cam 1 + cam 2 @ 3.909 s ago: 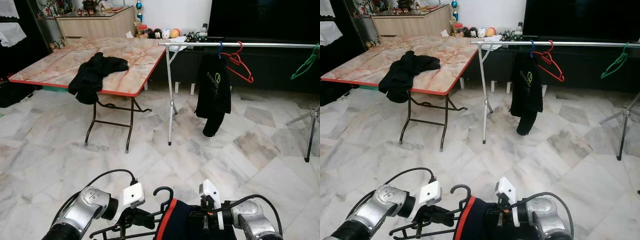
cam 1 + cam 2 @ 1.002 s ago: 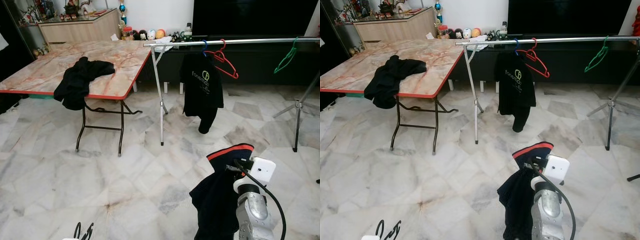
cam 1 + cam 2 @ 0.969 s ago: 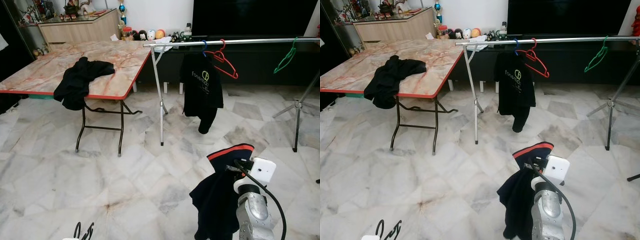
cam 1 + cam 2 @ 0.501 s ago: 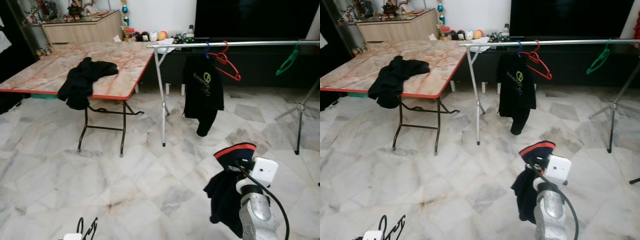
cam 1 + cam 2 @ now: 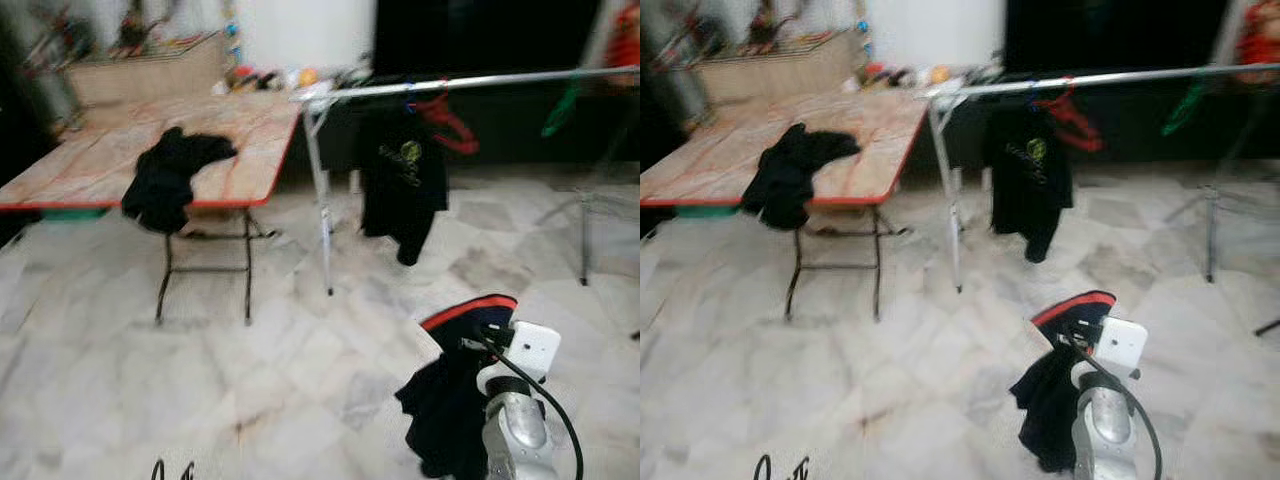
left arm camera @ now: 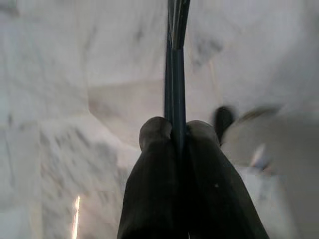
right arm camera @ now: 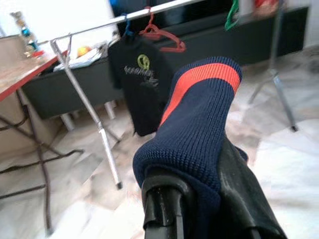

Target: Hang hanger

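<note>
We are moving sideways and turning in front of the rail (image 5: 470, 82) with blurred head views, so we judge the step in hand to be the approach — best done by stopping square to a bare stretch of rail, between the red hanger (image 5: 447, 118) and the green hanger (image 5: 560, 108), before lifting anything. The left end effector (image 6: 172, 130) is pinching a thin dark bar of the black hanger (image 6: 175, 59) between its closed fingertips (image 6: 155, 130); the bar is running straight out past the tips over the marble floor (image 5: 300, 340), and the hanger's hook ends are peeking up at the bottom edge of the head view (image 5: 172, 468). The right end effector (image 7: 172, 199) is carrying a navy garment (image 7: 199, 124) with a red stripe draped over its fingers — we cannot tell how wide they are standing under the cloth. We are seeing the rail well apart from both end effectors, ahead and higher, with a black shirt (image 5: 405, 175) already hanging on it. Another dark garment (image 5: 170, 175) is lying over the edge of the table (image 5: 90, 160). We should be raising the hook above the rail, then lowering it on.
</note>
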You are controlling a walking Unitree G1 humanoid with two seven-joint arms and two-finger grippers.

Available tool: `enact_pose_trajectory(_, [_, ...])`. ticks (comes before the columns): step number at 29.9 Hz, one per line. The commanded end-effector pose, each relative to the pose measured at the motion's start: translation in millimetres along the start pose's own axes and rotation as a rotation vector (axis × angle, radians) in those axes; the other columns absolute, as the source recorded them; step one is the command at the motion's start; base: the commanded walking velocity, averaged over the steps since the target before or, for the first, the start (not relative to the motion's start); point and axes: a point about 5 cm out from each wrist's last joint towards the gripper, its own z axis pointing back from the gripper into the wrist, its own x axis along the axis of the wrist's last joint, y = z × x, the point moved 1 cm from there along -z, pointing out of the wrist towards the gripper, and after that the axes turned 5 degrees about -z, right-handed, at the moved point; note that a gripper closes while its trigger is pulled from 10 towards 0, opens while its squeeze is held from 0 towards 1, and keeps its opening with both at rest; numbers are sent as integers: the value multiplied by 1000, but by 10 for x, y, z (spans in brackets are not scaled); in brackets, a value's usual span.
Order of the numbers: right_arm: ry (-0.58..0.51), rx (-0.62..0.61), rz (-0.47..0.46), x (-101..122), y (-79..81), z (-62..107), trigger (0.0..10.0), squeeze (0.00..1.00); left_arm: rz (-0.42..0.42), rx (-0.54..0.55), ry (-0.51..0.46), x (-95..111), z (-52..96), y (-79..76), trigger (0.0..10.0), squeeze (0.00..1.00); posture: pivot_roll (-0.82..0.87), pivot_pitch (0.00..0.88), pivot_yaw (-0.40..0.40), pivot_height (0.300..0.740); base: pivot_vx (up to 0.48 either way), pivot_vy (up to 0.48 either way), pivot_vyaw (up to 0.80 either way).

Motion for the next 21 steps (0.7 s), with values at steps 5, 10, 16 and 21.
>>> enact_pose_trajectory(5, [-13, 59, -17, 23, 193, -27, 10000, 0, 9, 36, 17, -63, 23, 113, 10000, 0, -41, 0, 82, 740, 0, 473, 0])
enact_pose_trajectory(10, [-21, 77, -15, 68, 263, -74, 10000, 0, 25, 37, 11, -37, 18, 113, 10000, 0, -35, 0, 78, 740, 0, 472, 0])
enact_pose_trajectory(16, [-26, 84, -19, 86, 292, -88, 10000, 0, 40, 37, 5, -20, 15, 109, 10000, 0, -30, 0, 72, 740, 0, 472, 0])
enact_pose_trajectory(21, [-18, 84, -14, 64, 291, -81, 10000, 0, 44, 36, 6, -20, 14, 104, 10000, 0, -26, 0, 72, 740, 0, 472, 0])
